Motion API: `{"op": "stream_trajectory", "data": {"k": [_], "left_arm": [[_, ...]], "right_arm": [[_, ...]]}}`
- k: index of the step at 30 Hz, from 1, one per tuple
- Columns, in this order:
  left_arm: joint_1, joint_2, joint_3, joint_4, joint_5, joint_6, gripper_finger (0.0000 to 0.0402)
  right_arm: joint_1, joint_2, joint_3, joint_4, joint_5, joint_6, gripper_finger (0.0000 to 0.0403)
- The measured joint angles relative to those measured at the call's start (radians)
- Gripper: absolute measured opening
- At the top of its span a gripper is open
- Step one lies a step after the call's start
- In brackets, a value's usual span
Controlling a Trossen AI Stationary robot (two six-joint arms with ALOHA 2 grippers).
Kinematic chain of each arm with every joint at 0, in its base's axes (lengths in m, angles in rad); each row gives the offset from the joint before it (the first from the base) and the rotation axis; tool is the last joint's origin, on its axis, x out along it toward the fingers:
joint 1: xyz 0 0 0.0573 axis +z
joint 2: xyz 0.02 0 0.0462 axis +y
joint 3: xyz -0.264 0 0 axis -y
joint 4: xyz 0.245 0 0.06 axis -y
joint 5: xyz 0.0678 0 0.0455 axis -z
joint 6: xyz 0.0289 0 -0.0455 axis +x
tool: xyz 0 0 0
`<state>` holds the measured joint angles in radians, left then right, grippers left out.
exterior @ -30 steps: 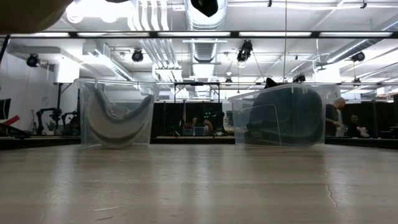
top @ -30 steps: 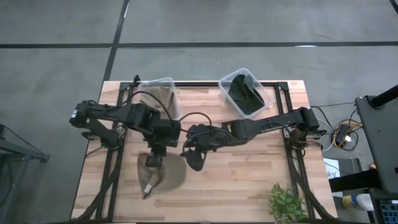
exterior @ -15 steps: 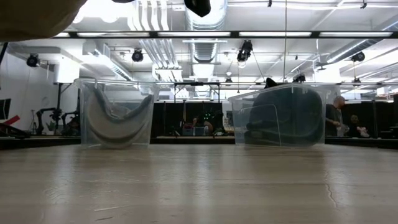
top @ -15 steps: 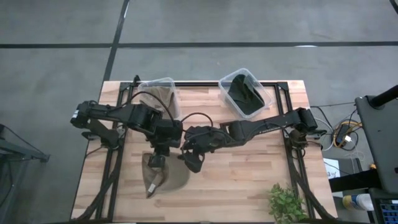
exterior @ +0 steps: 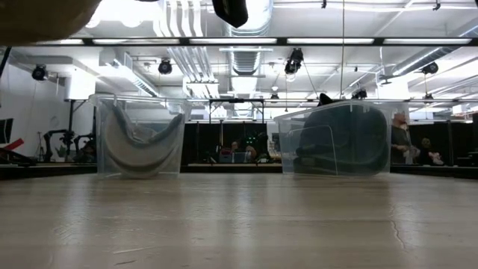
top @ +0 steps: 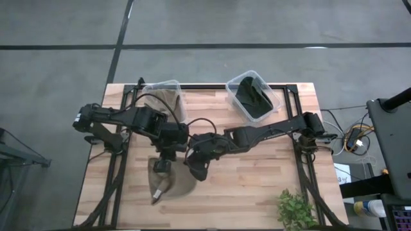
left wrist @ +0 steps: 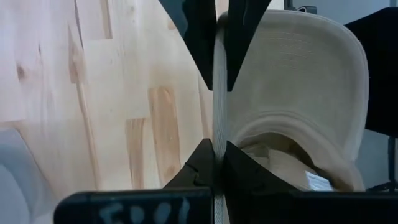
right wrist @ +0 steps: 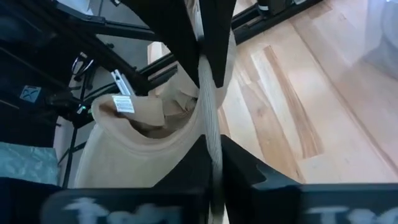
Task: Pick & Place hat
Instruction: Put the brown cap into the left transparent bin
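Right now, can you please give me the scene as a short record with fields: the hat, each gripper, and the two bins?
hat: beige hat, held up over the near-left table area
left gripper: shut on the beige hat
right gripper: shut on the beige hat, opposite edge
left bin: clear bin at the far edge, holds a beige hat
right bin: clear bin at the far edge, holds a dark hat

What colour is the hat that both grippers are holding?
Beige, or light tan. The hat shows best in the left wrist view.
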<state>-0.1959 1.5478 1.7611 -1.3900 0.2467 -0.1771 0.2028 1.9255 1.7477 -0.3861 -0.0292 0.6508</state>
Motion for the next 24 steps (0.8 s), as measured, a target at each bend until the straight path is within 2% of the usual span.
{"op": "stream_trajectory", "data": {"k": [4, 12, 16, 20, 24], "left_arm": [[0.003, 0.000, 0.000, -0.010, 0.002, -0.022, 0.0031], [0.012, -0.005, 0.001, -0.028, -0.008, -0.026, 0.0131], [0.015, -0.023, 0.027, -0.069, -0.155, -0.026, 0.0173], [0.016, -0.032, 0.119, -0.156, -0.340, -0.014, 0.0193], [0.016, -0.041, 0.244, -0.170, -0.455, -0.031, 0.0195]], "right_arm": [[0.000, 0.001, 0.000, 0.007, 0.001, 0.015, 0.0013], [-0.002, 0.002, 0.000, 0.000, 0.006, 0.030, 0.0010], [-0.001, 0.004, -0.001, -0.007, 0.017, 0.054, 0.0010], [-0.009, 0.003, -0.001, -0.009, 0.078, 0.074, 0.0010], [-0.020, -0.002, -0.002, -0.035, 0.203, 0.093, 0.0009]]}}
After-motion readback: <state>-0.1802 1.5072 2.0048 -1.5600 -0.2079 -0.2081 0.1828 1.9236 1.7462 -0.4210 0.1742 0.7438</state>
